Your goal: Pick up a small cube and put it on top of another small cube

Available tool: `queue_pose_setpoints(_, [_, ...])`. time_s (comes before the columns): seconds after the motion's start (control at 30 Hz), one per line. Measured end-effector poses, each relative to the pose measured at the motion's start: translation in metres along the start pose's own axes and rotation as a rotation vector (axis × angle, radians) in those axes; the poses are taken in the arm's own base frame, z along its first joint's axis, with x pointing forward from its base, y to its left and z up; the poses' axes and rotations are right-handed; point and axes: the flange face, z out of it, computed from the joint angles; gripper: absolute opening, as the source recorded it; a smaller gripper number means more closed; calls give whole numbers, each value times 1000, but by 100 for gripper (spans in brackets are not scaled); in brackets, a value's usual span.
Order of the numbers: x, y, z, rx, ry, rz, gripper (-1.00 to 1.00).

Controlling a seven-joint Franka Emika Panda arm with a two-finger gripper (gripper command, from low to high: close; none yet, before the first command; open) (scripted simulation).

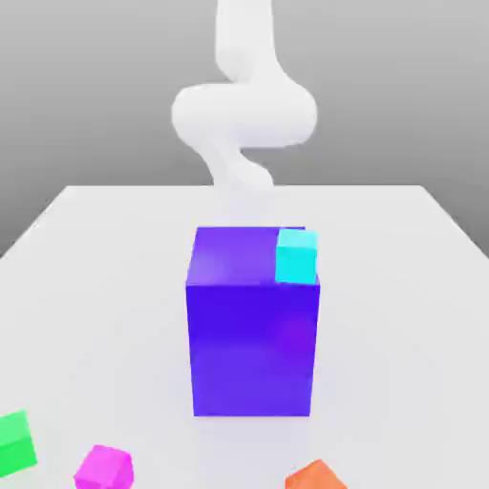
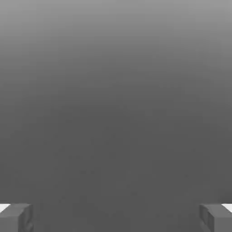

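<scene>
We start at the exterior view's left, where a green cube [image 1: 16, 442] sits on the white tabletop [image 1: 86, 287] at the near edge, partly cut off by the frame. Just to its right, and a little nearer to us, lies a magenta cube [image 1: 105, 468], turned at a slight angle and apart from the green one.

Moving toward the middle, we see a tall blue block [image 1: 253, 334] standing upright on the tabletop, much larger than the small cubes around it. On its top face, at the corner toward the exterior view's right, rests a cyan cube [image 1: 297, 256]; it touches the block's top and sits flush with the right edge. Behind the block, the white arm [image 1: 244, 110] rises from the far side of the tabletop and curls upward out of the frame.

Farther right, at the near edge, an orange cube [image 1: 315, 476] lies on the tabletop, only its upper part visible. It sits well apart from the magenta cube, with the blue block's base between and behind them.

In the hand view, we see the tool [image 2: 116, 217] with its two grey fingertips [image 2: 16, 216] set far apart at opposite sides of the picture. The tool is spread wide and has hold of nothing; between the fingertips there is just plain grey background.
</scene>
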Motion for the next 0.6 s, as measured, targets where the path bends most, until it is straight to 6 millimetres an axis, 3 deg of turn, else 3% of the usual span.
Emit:
queue_pose_setpoints(0.3, [21,46,163,-164,-163,76,0])
queue_pose_setpoints(0.6, [9,134,306,-346,-295,159,0])
